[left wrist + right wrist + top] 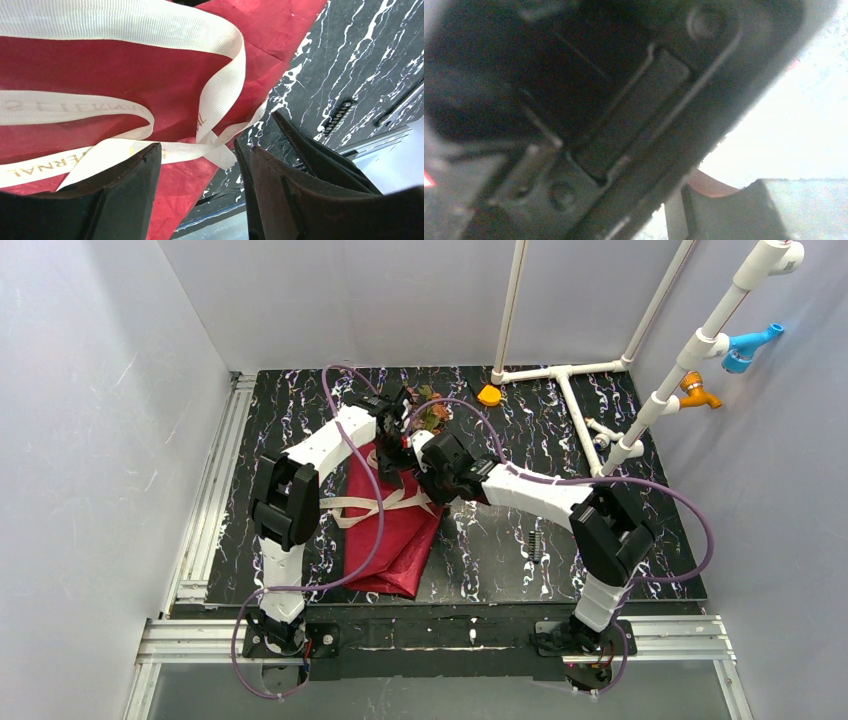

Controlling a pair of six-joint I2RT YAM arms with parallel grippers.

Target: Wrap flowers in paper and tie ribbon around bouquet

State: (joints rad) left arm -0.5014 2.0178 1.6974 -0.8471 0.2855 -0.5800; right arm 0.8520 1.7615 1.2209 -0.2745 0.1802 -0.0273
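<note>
Red paper, rolled round the flowers, lies on the black marbled bench as a bouquet, with the blooms at the far end. Cream ribbon crosses it in loose loops. The left fingers stand parted over the paper's edge, gripping nothing. The ribbon's crossing sits just beyond their tips, in line with the gap. The right fingers crowd against dark arm housing, blurred; whether they are parted I cannot tell.
</note>
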